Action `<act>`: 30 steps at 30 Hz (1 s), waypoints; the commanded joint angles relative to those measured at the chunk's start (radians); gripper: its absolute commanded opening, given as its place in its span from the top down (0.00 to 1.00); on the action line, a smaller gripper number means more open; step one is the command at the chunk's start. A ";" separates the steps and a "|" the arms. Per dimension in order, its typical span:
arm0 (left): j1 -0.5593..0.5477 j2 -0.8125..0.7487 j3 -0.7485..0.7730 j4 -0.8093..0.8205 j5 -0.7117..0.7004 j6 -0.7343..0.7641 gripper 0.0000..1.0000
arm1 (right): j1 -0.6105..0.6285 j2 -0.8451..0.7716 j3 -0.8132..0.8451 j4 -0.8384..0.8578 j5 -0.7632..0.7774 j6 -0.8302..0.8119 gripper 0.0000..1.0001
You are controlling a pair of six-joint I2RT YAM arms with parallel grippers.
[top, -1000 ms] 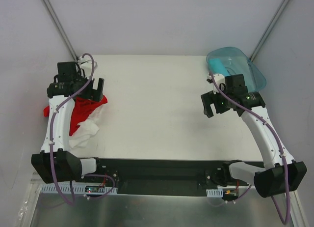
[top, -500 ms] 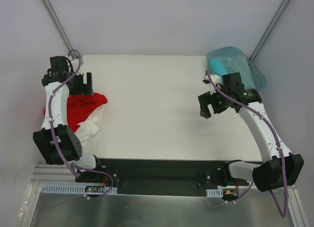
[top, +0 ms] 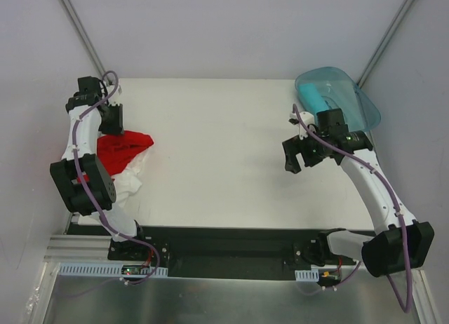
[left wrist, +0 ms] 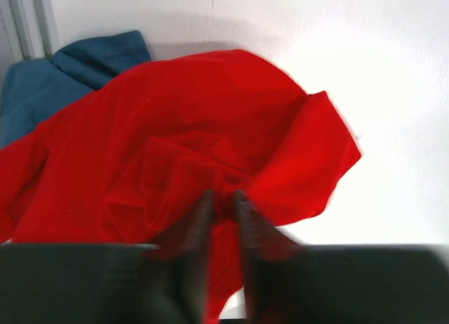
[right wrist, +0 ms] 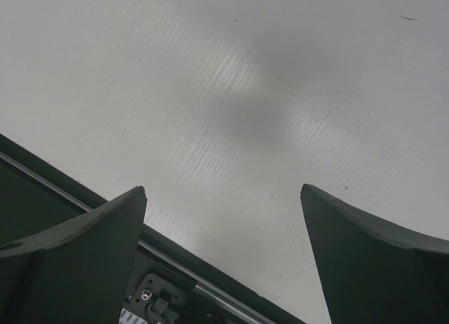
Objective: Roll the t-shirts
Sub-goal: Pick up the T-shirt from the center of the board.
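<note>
A crumpled red t-shirt [top: 128, 146] [left wrist: 175, 120] lies at the table's left edge on a pile with a white t-shirt [top: 125, 185] under its near side. A denim blue t-shirt [left wrist: 66, 68] shows behind the red one in the left wrist view. My left gripper [top: 114, 122] [left wrist: 221, 194] is down on the red t-shirt's far side, its fingers closed on a fold of the red cloth. My right gripper [top: 298, 156] [right wrist: 223, 191] hovers open over bare table at the right, holding nothing. A turquoise cloth [top: 313, 95] lies in the tub.
A translucent teal plastic tub [top: 351, 99] stands tipped at the back right corner, just behind the right arm. The white table [top: 224, 135] ends in a black rail [top: 231, 240] at its near edge. Grey walls close in on both sides.
The left arm swung back to the pile's far-left side, and its gripper came down and closed on the red cloth. The right gripper drifted slightly left and stayed open.
</note>
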 commanded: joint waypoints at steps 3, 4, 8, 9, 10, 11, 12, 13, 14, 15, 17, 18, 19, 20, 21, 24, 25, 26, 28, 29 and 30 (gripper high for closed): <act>0.004 -0.110 0.143 -0.018 0.092 0.023 1.00 | -0.017 -0.058 -0.024 0.018 -0.022 0.010 0.04; 0.002 -0.130 0.155 -0.018 0.168 0.031 1.00 | -0.022 -0.058 -0.024 0.018 -0.022 0.013 0.04; -0.008 -0.256 0.236 -0.022 0.418 0.044 1.00 | -0.051 -0.049 -0.007 0.039 0.020 0.043 0.04; -0.014 -0.276 0.247 -0.023 0.480 0.046 1.00 | -0.062 -0.038 0.008 0.052 0.030 0.056 0.04; -0.030 -0.293 0.255 -0.022 0.529 0.064 1.00 | -0.071 -0.031 0.018 0.059 0.041 0.081 0.04; -0.040 -0.317 0.274 -0.022 0.598 0.072 1.00 | -0.094 -0.024 0.027 0.067 0.061 0.095 0.04; -0.053 -0.325 0.288 -0.023 0.621 0.061 1.00 | -0.103 -0.017 0.036 0.076 0.069 0.104 0.04; -0.074 -0.330 0.302 -0.023 0.650 0.052 1.00 | -0.121 0.001 0.056 0.079 0.075 0.118 0.04; -0.089 -0.337 0.339 -0.022 0.710 0.043 1.00 | -0.128 0.009 0.065 0.081 0.087 0.121 0.04; -0.109 -0.339 0.362 -0.022 0.722 0.028 1.00 | -0.135 0.018 0.073 0.081 0.093 0.124 0.04; -0.198 -0.339 0.434 -0.022 0.718 0.014 1.00 | -0.152 0.040 0.097 0.076 0.106 0.124 0.04; -0.230 -0.336 0.458 -0.022 0.715 0.002 1.00 | -0.154 0.045 0.107 0.075 0.109 0.122 0.04; -0.263 -0.334 0.482 -0.020 0.715 -0.006 1.00 | -0.161 0.052 0.119 0.073 0.112 0.122 0.04; -0.319 -0.328 0.520 -0.022 0.713 -0.015 1.00 | -0.165 0.054 0.127 0.073 0.115 0.124 0.04; -0.341 -0.322 0.537 -0.022 0.713 -0.043 1.00 | -0.168 0.055 0.131 0.072 0.116 0.124 0.04; -0.412 -0.296 0.577 -0.019 0.732 -0.095 1.00 | -0.175 0.048 0.145 0.069 0.124 0.122 0.04; -0.436 -0.293 0.578 -0.020 0.733 -0.098 1.00 | -0.183 0.045 0.148 0.065 0.126 0.121 0.04; -0.456 -0.287 0.571 -0.018 0.733 -0.098 1.00 | -0.186 0.037 0.151 0.058 0.130 0.119 0.04; -0.528 -0.279 0.560 -0.017 0.727 -0.104 1.00 | -0.200 0.029 0.153 0.052 0.139 0.116 0.04; -0.551 -0.265 0.555 -0.014 0.721 -0.107 1.00 | -0.206 0.023 0.153 0.044 0.141 0.115 0.04; -0.607 -0.258 0.557 -0.014 0.712 -0.106 1.00 | -0.209 0.014 0.153 0.039 0.143 0.110 0.04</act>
